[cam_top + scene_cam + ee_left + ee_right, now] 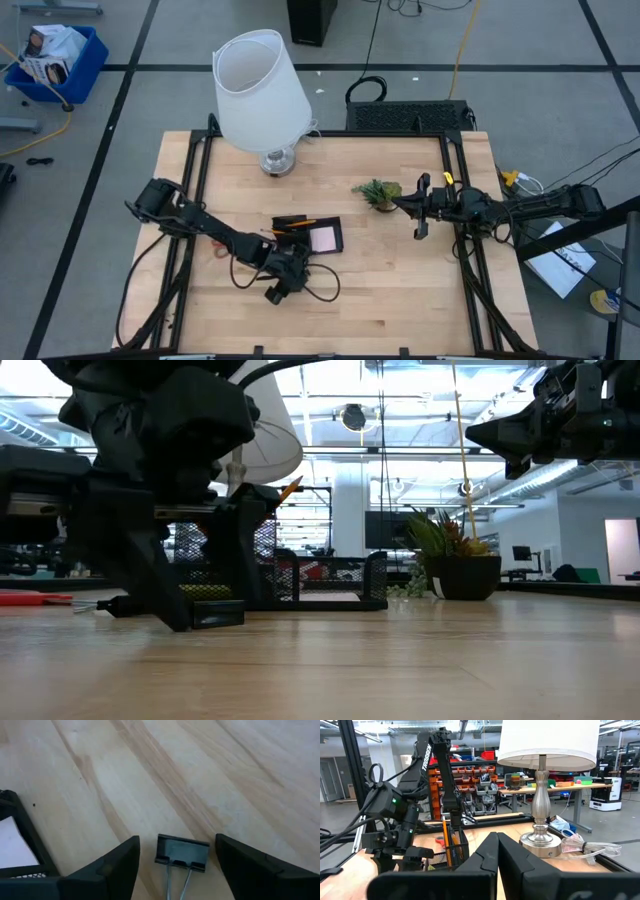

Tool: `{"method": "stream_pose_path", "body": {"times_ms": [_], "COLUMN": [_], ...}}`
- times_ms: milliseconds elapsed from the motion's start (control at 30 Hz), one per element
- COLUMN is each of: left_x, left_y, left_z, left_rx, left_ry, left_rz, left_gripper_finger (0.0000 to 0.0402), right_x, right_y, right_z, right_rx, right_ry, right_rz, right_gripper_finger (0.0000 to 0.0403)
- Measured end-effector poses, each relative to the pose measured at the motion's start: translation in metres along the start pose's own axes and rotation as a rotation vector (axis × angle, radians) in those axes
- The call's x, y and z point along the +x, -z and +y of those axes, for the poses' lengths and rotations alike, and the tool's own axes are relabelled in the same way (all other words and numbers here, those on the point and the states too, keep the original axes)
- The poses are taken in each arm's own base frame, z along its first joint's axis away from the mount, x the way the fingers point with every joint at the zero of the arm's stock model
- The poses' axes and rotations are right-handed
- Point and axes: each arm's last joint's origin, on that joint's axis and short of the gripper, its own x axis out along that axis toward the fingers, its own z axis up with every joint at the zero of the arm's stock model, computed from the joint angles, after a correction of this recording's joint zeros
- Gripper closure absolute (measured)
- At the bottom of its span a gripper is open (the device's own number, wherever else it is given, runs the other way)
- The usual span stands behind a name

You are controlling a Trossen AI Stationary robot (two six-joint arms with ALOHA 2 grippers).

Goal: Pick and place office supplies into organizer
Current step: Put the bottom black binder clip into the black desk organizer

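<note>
Binder clip [181,852] lies flat on the bare wood between our left gripper's [175,865] two fingers [120,862], which stand wide on either side of it without touching; nothing is held. Seen from above, that gripper [281,283] is down at the table [400,290] just in front of the organizer [310,235], near the tray's front edge. Organizer sits mid-table, a pink sticky pad [324,239] in one compartment and an orange pencil [293,226] standing in its holder beside it. Red scissors [217,246] lie on the wood to the tray's left, by our left arm. Our right gripper [421,207] hangs raised and shut, empty, over the table's right side just beside the plant [378,192]. Behind the tray stands the lamp [262,95].
</note>
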Motion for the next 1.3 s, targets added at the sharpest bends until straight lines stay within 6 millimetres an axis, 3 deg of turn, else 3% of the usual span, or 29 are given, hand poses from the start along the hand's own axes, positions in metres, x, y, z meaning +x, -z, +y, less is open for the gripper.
{"method": "stream_pose_path", "body": {"times_ms": [567, 733, 933, 1167, 1300], "left_x": [0.0, 0.0, 0.0, 0.0, -0.002], "left_y": [0.001, 0.001, -0.003, -0.01, -0.013], "left_z": [0.005, 0.005, 0.004, -0.011, -0.022], "left_rx": [-0.084, -0.133, -0.333, -0.512, -0.638], "left_ry": [-0.073, -0.094, -0.178, -0.289, -0.336], "left_rz": [0.015, 0.015, -0.028, -0.097, -0.133], "left_gripper_finger": [0.0247, 0.0246, 0.0227, 0.0253, 0.0246], "right_x": [0.0, 0.0, 0.0, 0.0, 0.0], "right_y": [0.0, 0.0, 0.0, 0.0, 0.0], "right_z": [0.0, 0.0, 0.0, 0.0, 0.0], "right_rx": [0.0, 0.0, 0.0, 0.0, 0.0], "right_ry": [0.0, 0.0, 0.0, 0.0, 0.0], "right_rz": [-0.001, -0.001, -0.001, -0.001, 0.0], "right_gripper_finger": [0.0403, 0.0403, 0.0403, 0.0403, 0.0403]}}
